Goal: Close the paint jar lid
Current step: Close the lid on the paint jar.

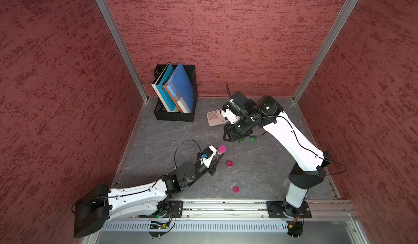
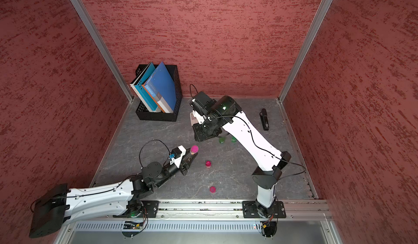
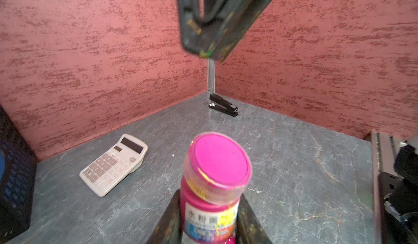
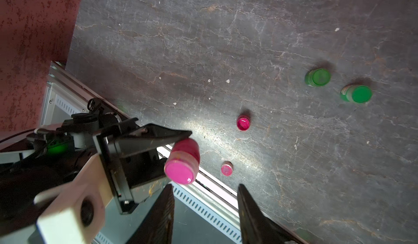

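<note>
Grey marbled counter [image 1: 260,170], red walls. Lower centre of the left wrist view: your left fingers [image 3: 168,222] clamp the paint jar [image 3: 210,218], and its lid [image 3: 220,161] looks askew. Your right fingers [image 4: 166,209] stand apart, empty. Risk: an off-axis press cross-threads the lid or knocks it off.

Both top views: light even and diffuse, moderately bright. Red walls [image 1: 226,28] wash to a pinkish haze higher up. Shadows on the grey table [image 1: 260,170] are short and soft. Frame posts [image 1: 117,41] splay outward toward the edges, a wide-angle distortion.

Left wrist view: right gripper [image 3: 208,50] overhead is smeared with blur; pink jar [image 3: 217,163] up close is slightly soft.

Right wrist view: bright glare streak across the table, probably from a lamp above. Left wrist housing [image 4: 67,209] is out of focus. Green jars [image 4: 317,77] throw smudged dark shadows.
</note>
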Controlling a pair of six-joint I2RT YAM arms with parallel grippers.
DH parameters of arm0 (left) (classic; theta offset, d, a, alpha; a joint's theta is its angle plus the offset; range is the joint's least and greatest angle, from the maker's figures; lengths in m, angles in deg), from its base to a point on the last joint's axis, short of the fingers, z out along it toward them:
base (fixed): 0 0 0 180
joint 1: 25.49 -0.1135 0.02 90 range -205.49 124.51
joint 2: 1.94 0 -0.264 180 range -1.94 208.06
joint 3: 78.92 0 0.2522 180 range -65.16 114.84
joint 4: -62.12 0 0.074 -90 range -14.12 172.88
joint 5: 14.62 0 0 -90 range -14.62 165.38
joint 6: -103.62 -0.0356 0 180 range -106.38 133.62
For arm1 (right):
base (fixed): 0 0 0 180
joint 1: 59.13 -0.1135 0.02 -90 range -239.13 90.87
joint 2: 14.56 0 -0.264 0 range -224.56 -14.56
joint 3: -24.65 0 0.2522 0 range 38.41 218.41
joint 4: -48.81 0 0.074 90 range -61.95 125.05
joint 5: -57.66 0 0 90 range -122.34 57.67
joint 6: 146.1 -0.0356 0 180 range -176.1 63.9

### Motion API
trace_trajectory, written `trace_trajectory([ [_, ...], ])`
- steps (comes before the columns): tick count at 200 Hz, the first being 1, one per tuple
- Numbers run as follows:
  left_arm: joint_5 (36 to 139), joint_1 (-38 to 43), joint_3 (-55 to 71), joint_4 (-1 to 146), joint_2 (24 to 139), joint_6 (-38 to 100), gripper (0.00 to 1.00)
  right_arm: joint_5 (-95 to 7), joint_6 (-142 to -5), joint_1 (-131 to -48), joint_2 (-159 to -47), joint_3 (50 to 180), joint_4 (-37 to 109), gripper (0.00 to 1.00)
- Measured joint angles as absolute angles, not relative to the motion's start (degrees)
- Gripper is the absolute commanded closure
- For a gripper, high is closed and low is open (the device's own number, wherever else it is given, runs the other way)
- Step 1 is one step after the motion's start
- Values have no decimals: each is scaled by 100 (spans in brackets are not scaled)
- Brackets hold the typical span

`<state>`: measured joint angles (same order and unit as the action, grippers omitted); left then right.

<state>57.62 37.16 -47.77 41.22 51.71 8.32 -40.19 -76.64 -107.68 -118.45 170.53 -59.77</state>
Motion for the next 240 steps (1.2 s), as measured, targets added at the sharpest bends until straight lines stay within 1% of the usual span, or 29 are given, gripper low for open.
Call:
trace_trajectory([
  [9, 5740, 3651, -4777, 4135, 5234, 872, 82, -4067, -7620, -10799, -11806, 17020, -5971, 58],
  [34, 5747, 3544, -4777, 4135, 5405, 935, 82, -4129, -7456, -10974, -11756, 16836, -5969, 54],
  [77, 5827, 3513, -4762, 4133, 5562, 937, 82, -4109, -7244, -11299, -11907, 16585, -5971, 54],
  [125, 5911, 3517, -4674, 4109, 5569, 937, 82, -3949, -7176, -11308, -12287, 16585, -5969, 52],
  [165, 5974, 3528, -4672, 4114, 5481, 933, 82, -3823, -7218, -11308, -12357, 16585, -5969, 51],
  [195, 5996, 3533, -4672, 4114, 5422, 933, 82, -3801, -7227, -11308, -12357, 16585, -5969, 53],
  [240, 6000, 3565, -4672, 4118, 5354, 931, 82, -3790, -7259, -11306, -12385, 16589, -5969, 61],
])
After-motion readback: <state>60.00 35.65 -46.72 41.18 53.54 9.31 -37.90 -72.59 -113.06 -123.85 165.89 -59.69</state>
